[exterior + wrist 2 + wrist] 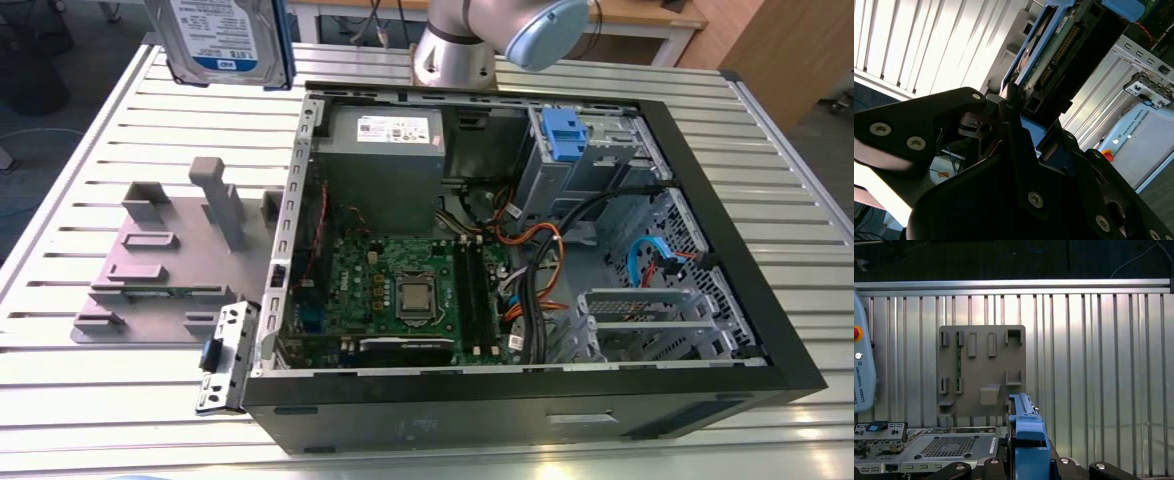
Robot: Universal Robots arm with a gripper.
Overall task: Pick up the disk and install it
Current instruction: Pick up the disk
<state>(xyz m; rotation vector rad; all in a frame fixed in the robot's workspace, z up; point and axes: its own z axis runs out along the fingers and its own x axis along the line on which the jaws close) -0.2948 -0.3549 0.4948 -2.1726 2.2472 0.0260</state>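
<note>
The disk (pixel 224 40), silver-grey with a white-and-blue label and blue rails, hangs high above the table's far corner at the exterior view's left, clear of the open computer case (pixel 534 395). In the second wrist view my black gripper (pixel 1021 125) is shut on the disk (pixel 1054 55), which shows its circuit-board side and a blue rail. In the first wrist view the disk (pixel 1026 432) stands edge-on between the gripper's fingers (pixel 991 463), above the slatted table.
Inside the case are the motherboard (pixel 400 290), a grey power supply box (pixel 387 150) and a drive bay with a blue clip (pixel 563 135). A grey fixture plate (pixel 147 270) and a small metal bracket (pixel 224 355) lie beside the case on the exterior view's left.
</note>
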